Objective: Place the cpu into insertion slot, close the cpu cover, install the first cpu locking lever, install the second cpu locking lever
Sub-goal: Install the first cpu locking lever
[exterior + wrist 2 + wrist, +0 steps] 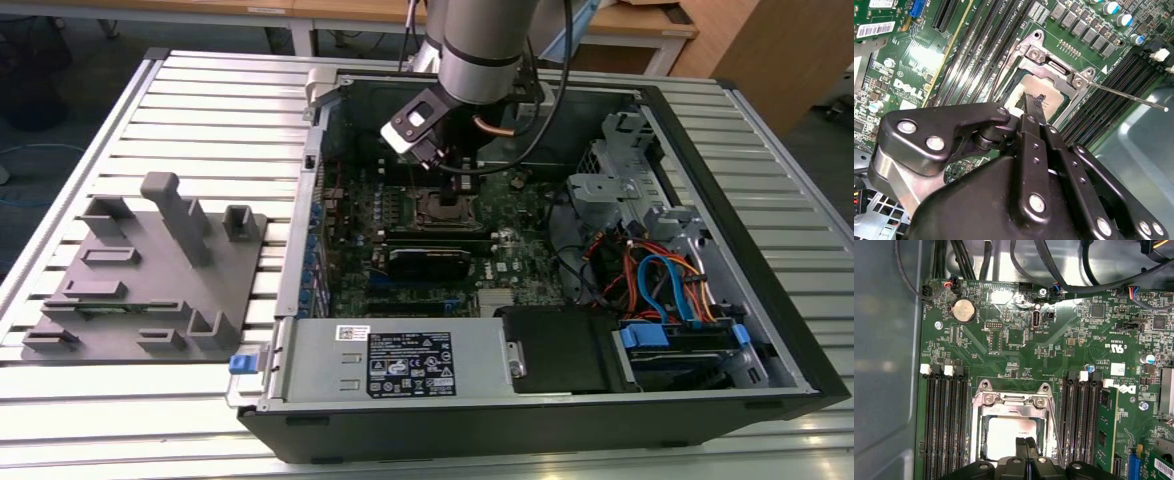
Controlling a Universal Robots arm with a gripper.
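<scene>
Currently the cpu [1006,434] sits flat in the insertion slot [445,208], its silver top showing through the window of the cpu cover [1014,409]. The cover looks down over it, not propped up, so I'd call placement done and the cover step done or close to it.

The gripper [1026,441] is directly over the chip. Jaws are drawn together with no visible gap and nothing between them. Tips sit at or just off the cpu top near the window's edge; can't tell if they touch. Closed jaws make sense as a narrow pusher that fits inside the window without snagging the frame.

One locking lever [1134,98], a thin wire rod, sticks out from the socket corner over the memory slots [1109,107] and looks unlatched. In the first wrist view a wire also runs along the socket's side; can't tell if it's hooked.

Room:
- **Socket flanks:** memory slots lie close to the frame on both sides, so sideways clearance is slim.
- **Memory stick [1102,435]:** stands in one bank, taller than its neighbours.
- **Case wall [884,365]:** lies beyond the other bank.
- **Cables [1089,265]:** run past the board edge.

In the exterior view the arm reaches into the open case [534,432] from above. The power supply box [400,362] and drive cage [627,150] are well apart from the socket. A grey fixture [147,300] sits on the bench [200,100] outside the case, on the exterior view's left.
</scene>
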